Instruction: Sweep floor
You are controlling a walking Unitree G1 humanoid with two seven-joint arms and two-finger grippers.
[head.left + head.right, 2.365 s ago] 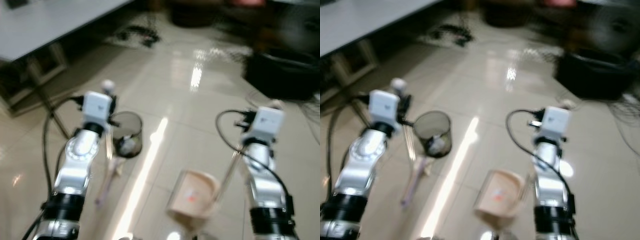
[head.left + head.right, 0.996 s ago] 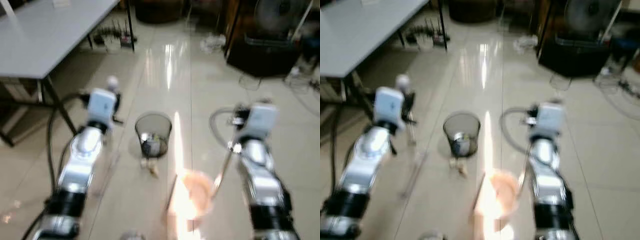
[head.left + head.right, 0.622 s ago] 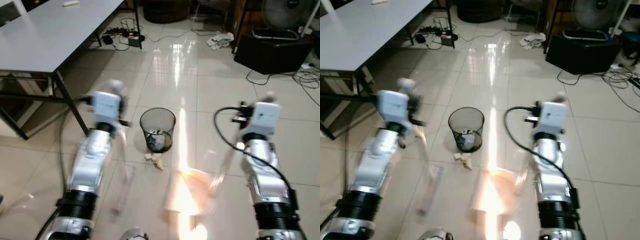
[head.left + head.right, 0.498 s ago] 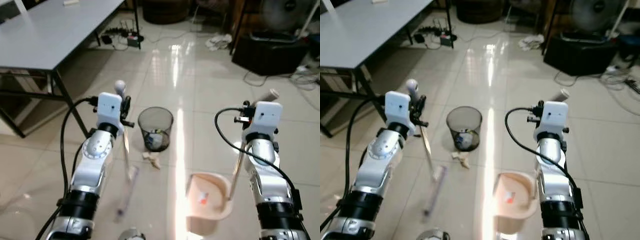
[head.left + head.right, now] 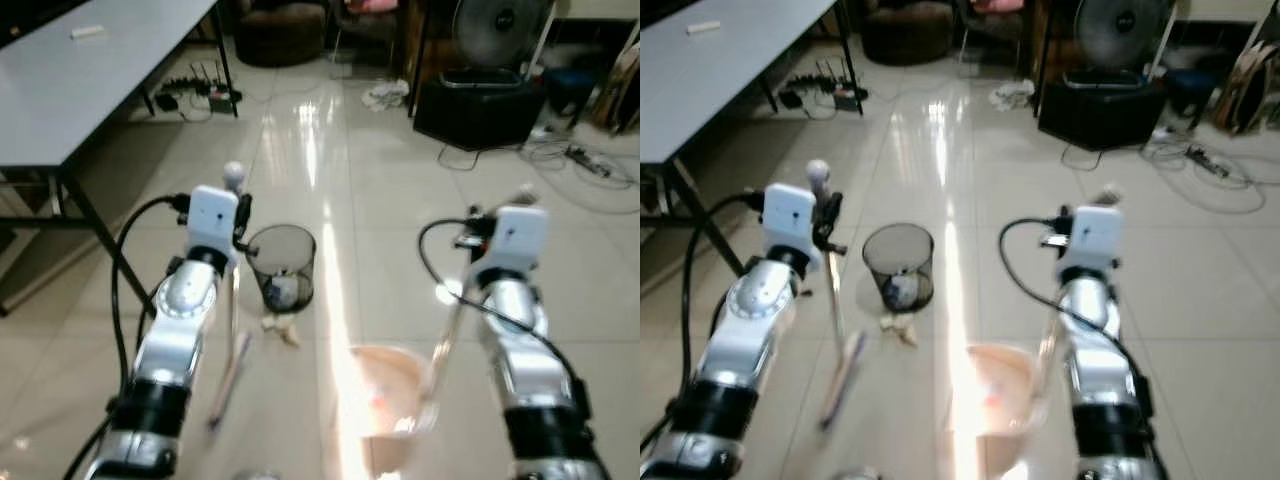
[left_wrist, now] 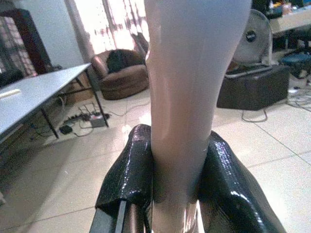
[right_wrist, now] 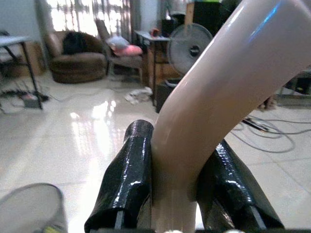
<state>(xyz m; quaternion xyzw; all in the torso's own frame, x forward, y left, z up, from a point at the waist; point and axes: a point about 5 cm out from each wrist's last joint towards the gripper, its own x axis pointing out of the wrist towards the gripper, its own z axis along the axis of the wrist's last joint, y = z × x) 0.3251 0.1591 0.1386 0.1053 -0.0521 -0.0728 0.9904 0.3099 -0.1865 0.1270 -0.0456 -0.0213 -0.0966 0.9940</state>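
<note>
Left eye view: scraps (image 5: pixel 278 328) lie on the floor (image 5: pixel 380 210) between broom head (image 5: pixel 228 378) and dustpan (image 5: pixel 385 395), nearer the broom. The left hand (image 6: pixel 170 194) is clamped on the broom handle (image 6: pixel 187 97), the right hand (image 7: pixel 170 189) on the dustpan handle (image 7: pixel 214 107). Rubbish is held in the mesh bin (image 5: pixel 280 265) just beyond.

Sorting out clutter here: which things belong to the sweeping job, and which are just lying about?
Job: broom in left gripper; dustpan in right gripper; scraps; waste bin.

Lying about: grey table; fan; floor cables; armchair.
</note>
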